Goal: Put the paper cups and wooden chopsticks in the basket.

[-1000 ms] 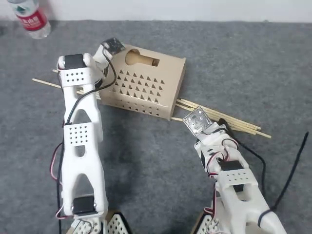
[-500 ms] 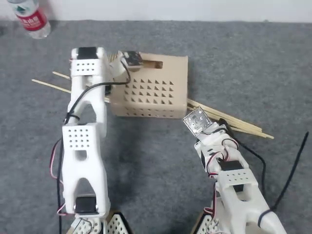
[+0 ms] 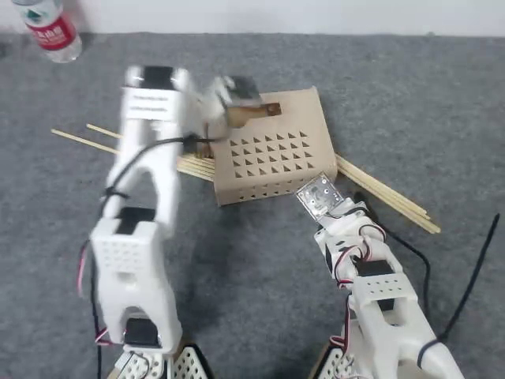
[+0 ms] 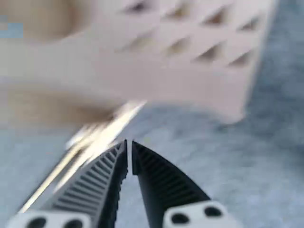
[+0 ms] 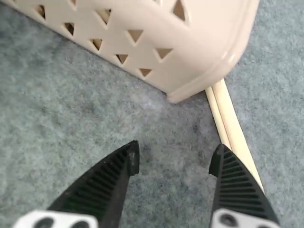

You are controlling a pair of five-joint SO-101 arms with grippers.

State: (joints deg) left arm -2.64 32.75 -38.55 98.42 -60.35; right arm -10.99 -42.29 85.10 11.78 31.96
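Nearest, find the right gripper (image 5: 175,152) spread wide open and empty, low over the grey carpet (image 3: 237,260), just short of the near corner of the basket (image 5: 190,28). Beside that corner, see wooden chopsticks (image 5: 232,128) flat on the carpet, running in under the basket. Farther on, see the basket lying perforated side up across the chopsticks, with more of them poking out past its other side. By its far end, close to the handle slot, find the left gripper (image 4: 129,143) pinched closed with nothing visible between the tips, just above blurred chopsticks. Farthest back, spot a plastic bottle (image 3: 51,28) at the carpet's far edge.
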